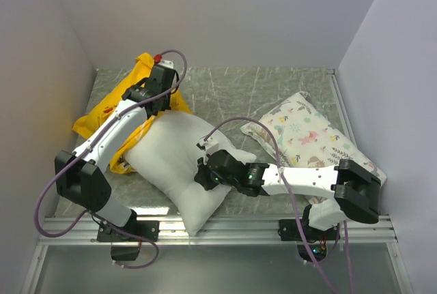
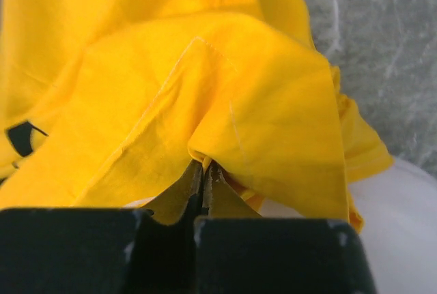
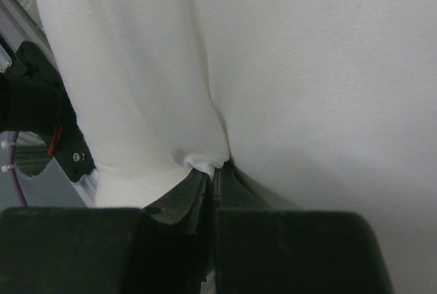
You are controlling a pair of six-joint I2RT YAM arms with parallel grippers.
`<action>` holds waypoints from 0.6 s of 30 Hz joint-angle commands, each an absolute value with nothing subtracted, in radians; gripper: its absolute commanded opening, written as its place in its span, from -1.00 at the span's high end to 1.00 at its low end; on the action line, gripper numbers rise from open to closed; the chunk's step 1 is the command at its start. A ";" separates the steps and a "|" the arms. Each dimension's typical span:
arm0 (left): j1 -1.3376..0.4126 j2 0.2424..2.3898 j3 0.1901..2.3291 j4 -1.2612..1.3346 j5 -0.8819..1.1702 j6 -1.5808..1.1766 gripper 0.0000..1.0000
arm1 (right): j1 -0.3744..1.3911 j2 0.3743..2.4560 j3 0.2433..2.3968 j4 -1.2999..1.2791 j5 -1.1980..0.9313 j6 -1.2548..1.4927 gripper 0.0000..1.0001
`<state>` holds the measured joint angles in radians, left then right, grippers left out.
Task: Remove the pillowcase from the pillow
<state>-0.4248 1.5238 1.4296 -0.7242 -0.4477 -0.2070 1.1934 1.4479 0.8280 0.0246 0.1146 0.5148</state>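
The left gripper (image 2: 205, 168) clamped pillowcase (image 2: 239, 103), right gripper (image 3: 215, 169) clamped pillow (image 3: 307, 69) — either shallow pinch looked liable to slip under pull.

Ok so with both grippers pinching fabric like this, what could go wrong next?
1. The left gripper pinches only a thin fold of the pillowcase; it may slip free when pulled.
2. The right gripper holds just a small pucker of the pillow, whose near corner reaches the front rail; it could slide off.
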 commanded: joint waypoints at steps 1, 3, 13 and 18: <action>-0.353 1.537 1.537 -0.689 -0.607 -0.213 0.99 | 1.195 1.485 0.744 -0.159 0.144 0.525 1.00; -0.298 1.542 1.584 -0.655 -0.588 -0.216 0.99 | 1.193 1.473 0.729 -0.161 0.152 0.541 1.00; -0.008 1.618 1.597 -0.485 -0.341 -0.313 0.99 | 1.160 1.320 0.620 -0.163 0.146 0.601 1.00; -0.015 1.667 1.511 -0.444 -0.189 -0.334 0.99 | 1.123 1.243 0.670 -0.212 0.189 0.592 1.00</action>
